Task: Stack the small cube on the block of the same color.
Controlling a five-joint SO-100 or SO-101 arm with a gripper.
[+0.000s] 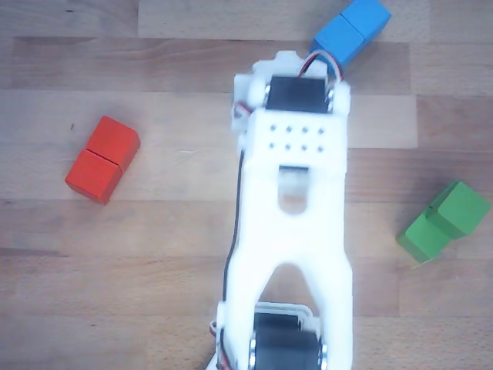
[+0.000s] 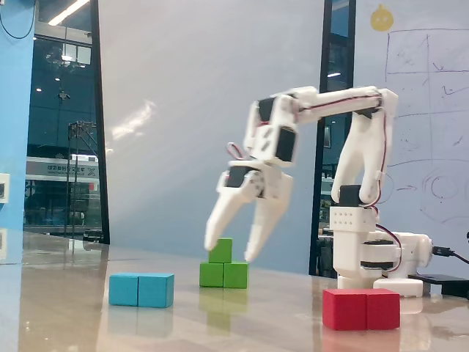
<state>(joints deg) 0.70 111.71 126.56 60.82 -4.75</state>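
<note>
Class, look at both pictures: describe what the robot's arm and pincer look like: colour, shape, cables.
The arm is white plastic with black servo motors at its joints. Thin red and dark cables run along it down to the white base. The pincer has two long tapering white fingers. From above, a wrist plate shows rows of small holes.
</note>
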